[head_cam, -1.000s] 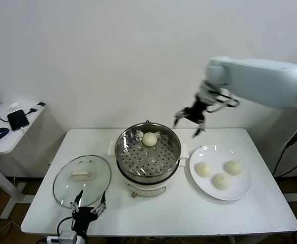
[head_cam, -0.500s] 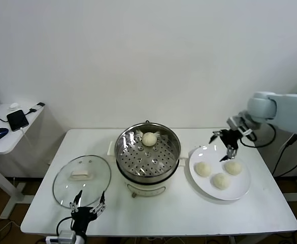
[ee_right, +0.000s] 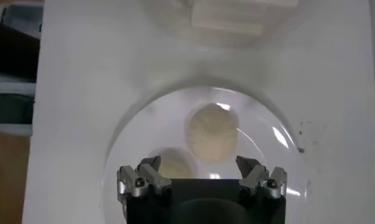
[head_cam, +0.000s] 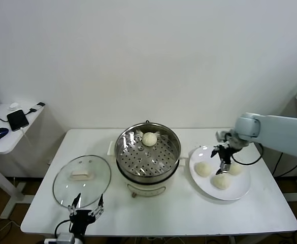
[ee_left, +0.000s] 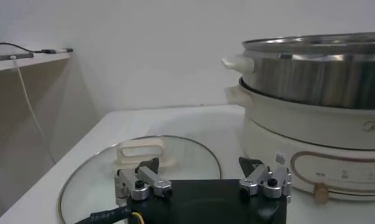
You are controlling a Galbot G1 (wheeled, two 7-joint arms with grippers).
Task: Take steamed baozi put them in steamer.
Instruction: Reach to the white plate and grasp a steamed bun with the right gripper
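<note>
A white table (head_cam: 163,213) holds a steel steamer (head_cam: 148,152) with one bun (head_cam: 149,139) inside, at its far side. Right of it, a white plate (head_cam: 239,190) holds three more buns (head_cam: 203,169). The right gripper (head_cam: 224,156), fingers spread open, hangs over them (holding nothing). The left gripper (head_cam: 86,211), also open, waits near a glass lid (head_cam: 82,177).

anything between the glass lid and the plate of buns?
Yes: the steamer stands between the glass lid and the plate, one baozi already on its tray. The head view shows it.
</note>
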